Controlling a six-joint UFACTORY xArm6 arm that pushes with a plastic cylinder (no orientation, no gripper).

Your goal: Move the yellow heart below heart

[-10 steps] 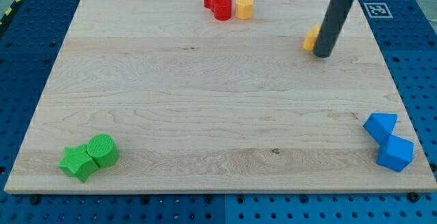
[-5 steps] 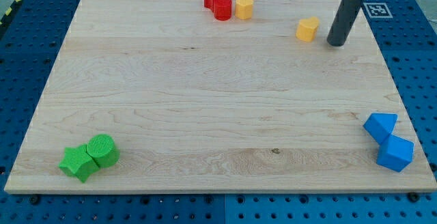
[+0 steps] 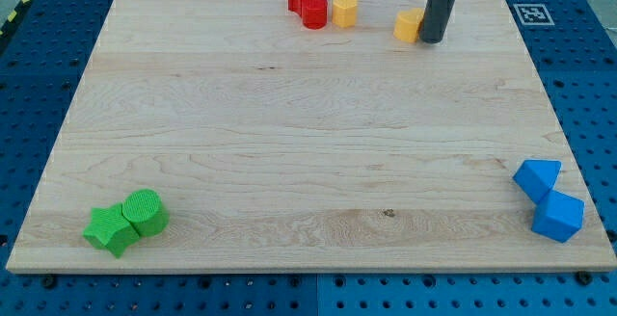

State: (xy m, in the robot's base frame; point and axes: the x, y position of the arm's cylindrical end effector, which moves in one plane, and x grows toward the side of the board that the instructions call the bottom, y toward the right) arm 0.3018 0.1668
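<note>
Yellow heart [image 3: 408,25] sits touching my tip [image 3: 431,39] on its right; rod upright, holding nothing.

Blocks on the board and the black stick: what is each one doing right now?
Yellow heart: against my tip.
My tip: touching the yellow heart.
Yellow cylinder: upright, beside red blocks.
Green blocks: touching, bottom left.
Blue blocks: touching, bottom right.

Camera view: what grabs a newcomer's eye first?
The dark rod at the view's top, my tip against the right side of the yellow heart. Next, the block clusters: red blocks beside a yellow cylinder at top, green pair bottom left, blue pair bottom right.
</note>
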